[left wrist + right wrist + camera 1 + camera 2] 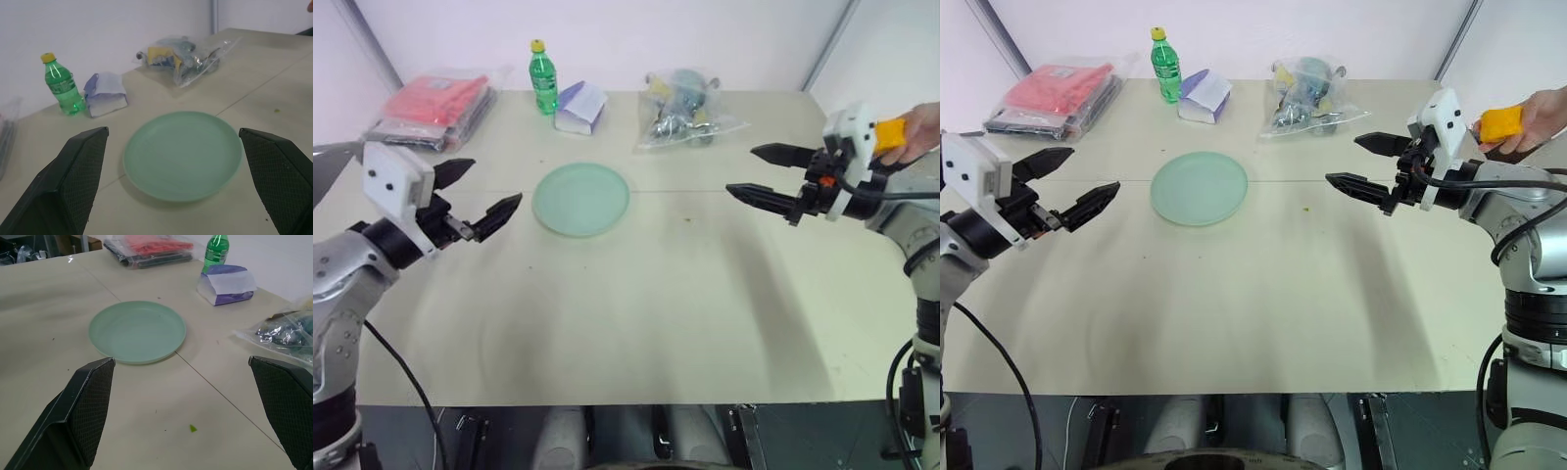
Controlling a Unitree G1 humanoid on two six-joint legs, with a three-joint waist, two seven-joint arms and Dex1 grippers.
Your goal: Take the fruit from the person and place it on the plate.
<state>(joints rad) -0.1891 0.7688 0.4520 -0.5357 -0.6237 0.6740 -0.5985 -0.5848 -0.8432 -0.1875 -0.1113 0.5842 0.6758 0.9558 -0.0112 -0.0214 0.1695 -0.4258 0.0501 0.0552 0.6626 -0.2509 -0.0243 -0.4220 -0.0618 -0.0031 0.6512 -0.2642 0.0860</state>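
here, glossy blocky fruit (1501,123) held in person's hand (1540,119), round translucent plate (1199,187) bare, left gripper (478,193) and right gripper (1359,163) both spread apart

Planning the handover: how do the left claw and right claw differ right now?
The left claw hovers just left of the plate, while the right claw hovers further off, on the plate's right. The right claw has the fruit, held in the person's hand, just behind it; the left claw has the plate near it. Both claws are open, empty and pointing inward over the table.
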